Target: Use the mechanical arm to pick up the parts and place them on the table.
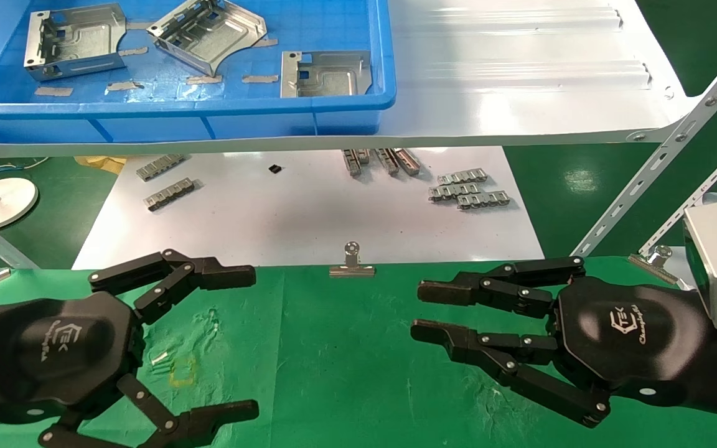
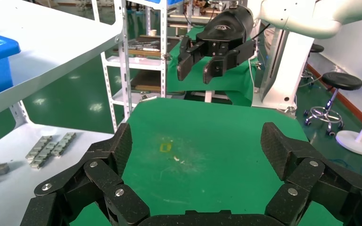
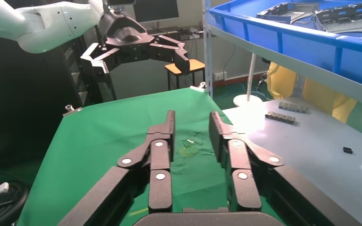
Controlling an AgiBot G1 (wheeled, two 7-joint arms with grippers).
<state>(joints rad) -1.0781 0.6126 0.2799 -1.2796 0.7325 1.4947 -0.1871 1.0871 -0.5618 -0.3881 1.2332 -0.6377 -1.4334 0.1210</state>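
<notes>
Left gripper (image 1: 234, 342) spread wide and right gripper (image 1: 424, 311) partly closed (both empty) above table (image 1: 333, 361), parts (image 1: 324, 74) in bin

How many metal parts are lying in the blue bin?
3: one part far left, one tilted in the middle, one by the blue bin's right corner. Others may be out of frame.

Far left on my white shelf (image 1: 520, 74) sits a blue bin (image 1: 178, 115). Below it, on the white sheet (image 1: 309, 211), I see ribbed metal strips (image 1: 467, 190) in small clusters and 1 black chip (image 1: 275, 168). A silver binder clip (image 1: 351, 264) stands at the sheet's near edge.
</notes>
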